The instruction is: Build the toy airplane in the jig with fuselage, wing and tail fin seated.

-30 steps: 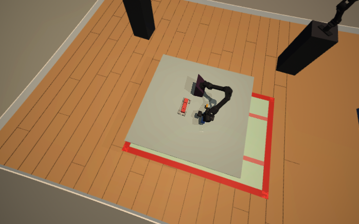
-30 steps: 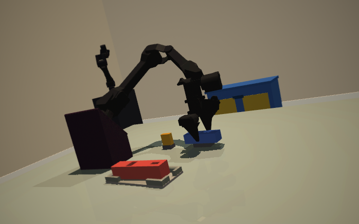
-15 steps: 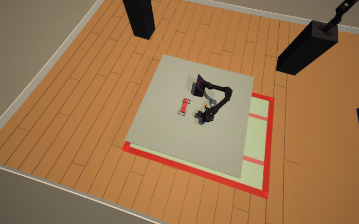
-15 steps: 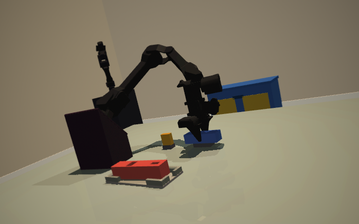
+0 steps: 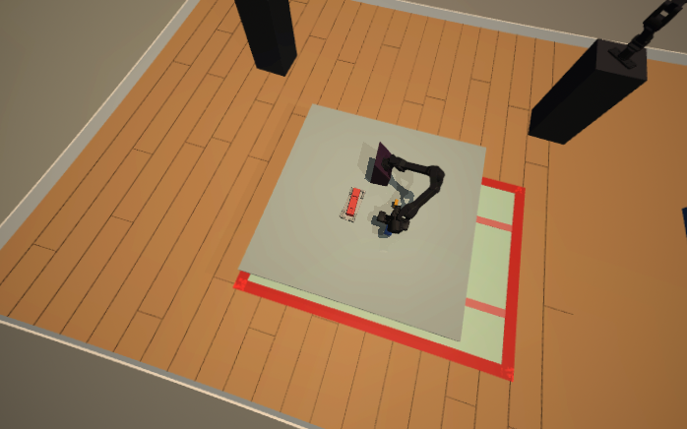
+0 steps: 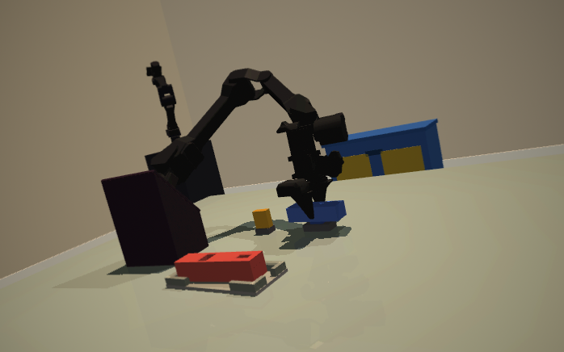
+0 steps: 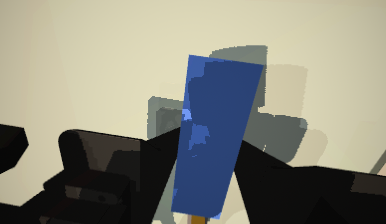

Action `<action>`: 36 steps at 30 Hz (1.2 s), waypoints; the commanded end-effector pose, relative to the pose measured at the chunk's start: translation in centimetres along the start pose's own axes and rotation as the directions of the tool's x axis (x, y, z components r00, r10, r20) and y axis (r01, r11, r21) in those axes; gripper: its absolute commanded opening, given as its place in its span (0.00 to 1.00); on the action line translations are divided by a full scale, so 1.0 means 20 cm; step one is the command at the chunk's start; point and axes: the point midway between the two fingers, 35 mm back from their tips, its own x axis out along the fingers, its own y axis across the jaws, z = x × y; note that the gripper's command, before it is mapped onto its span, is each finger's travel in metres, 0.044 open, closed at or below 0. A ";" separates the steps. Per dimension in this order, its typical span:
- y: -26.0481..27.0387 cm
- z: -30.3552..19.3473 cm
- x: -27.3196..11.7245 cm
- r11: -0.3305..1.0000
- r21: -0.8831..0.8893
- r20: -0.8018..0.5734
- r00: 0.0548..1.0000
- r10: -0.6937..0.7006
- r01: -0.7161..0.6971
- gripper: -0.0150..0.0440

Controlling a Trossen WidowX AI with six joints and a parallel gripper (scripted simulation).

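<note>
The red fuselage lies lengthwise in the pale jig, its two top sockets showing empty. It looks flat in the cradle. My gripper points down and is shut on the blue wing, with one finger on each long side near its middle. The wing is level at its dark stand; whether it still touches the stand is not clear. Its tab is hidden. The orange tail fin stands upright on a small dark stand.
The arm's dark base block stands behind the jig in the exterior view. The tail fin is close beside the gripper, on the base side. Black pillars and a blue cabinet stand beyond the table.
</note>
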 end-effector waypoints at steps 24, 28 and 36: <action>0.00 0.02 -0.43 1.000 -0.009 0.011 1.000 -0.008 0.008 0.25; 0.00 0.01 -0.49 1.000 -0.009 0.011 1.000 -0.006 0.006 0.25; 0.01 0.00 -0.58 1.000 -0.009 0.010 1.000 -0.002 0.002 0.25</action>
